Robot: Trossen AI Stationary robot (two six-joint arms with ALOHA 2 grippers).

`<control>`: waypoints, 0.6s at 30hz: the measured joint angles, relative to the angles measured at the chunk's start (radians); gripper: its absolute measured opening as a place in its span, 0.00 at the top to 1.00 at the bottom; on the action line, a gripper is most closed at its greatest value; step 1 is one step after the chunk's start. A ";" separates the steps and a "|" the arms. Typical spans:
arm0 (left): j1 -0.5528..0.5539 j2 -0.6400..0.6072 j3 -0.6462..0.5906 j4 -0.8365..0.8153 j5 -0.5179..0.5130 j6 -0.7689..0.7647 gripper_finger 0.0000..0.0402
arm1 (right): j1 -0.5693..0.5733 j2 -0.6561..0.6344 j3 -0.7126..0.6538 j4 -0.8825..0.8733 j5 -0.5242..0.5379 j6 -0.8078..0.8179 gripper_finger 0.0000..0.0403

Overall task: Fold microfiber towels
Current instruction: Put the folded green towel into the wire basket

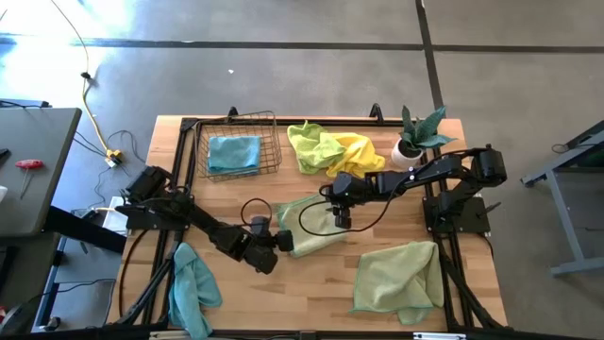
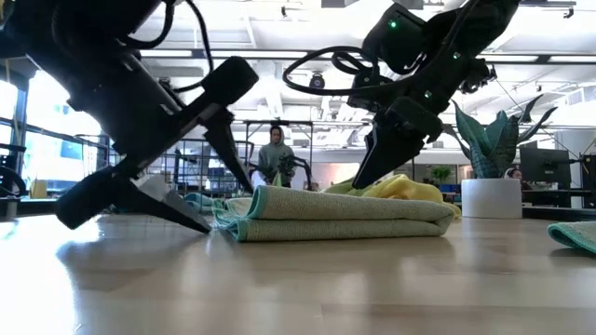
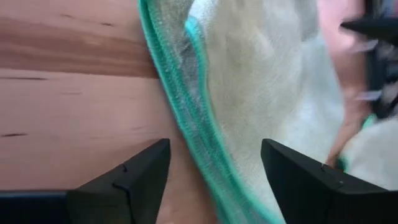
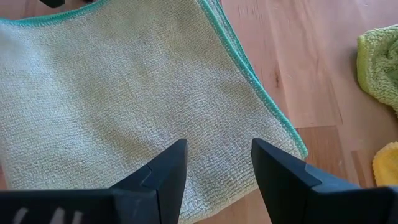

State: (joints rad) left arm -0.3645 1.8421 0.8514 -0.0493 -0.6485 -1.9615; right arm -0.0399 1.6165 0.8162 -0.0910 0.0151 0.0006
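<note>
Surface (image 1: 311, 283) fills mid frame, wooden. Sage towel (image 1: 307, 227), folded, lies at centre, betw. both arms. Left gripper (image 1: 283, 242), lower-centre, at towel's left edge, jaws wide apart, holding nothing. Right gripper (image 1: 340, 219), just right of centre over towel, jaws partly open, empty. Wire basket (image 1: 272, 142), upper left, w/ blue towel (image 1: 234, 152).

Pale sage towel (image 1: 307, 229) showing a teal stitched edge, blue towel (image 1: 233, 152) lying in the dark wire basket (image 1: 274, 142), lime towel (image 1: 311, 146) touching a bright yellow towel (image 1: 361, 148), counter (image 1: 302, 293) showing light wood grain, plant pot (image 1: 408, 154) looking white.
</note>
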 joint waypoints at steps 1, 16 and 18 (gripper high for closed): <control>0.001 0.014 0.001 0.009 -0.015 -0.030 0.36 | 0.000 0.000 0.000 0.000 0.000 0.000 0.57; 0.052 0.070 0.023 0.086 -0.025 0.018 0.33 | 0.000 0.000 0.001 0.002 0.000 0.000 0.57; 0.063 0.072 0.023 0.106 -0.011 0.048 0.33 | 0.000 0.000 0.001 0.002 0.000 0.000 0.57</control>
State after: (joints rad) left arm -0.3014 1.9137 0.8740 0.0570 -0.6597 -1.9135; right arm -0.0399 1.6161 0.8169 -0.0891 0.0151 0.0006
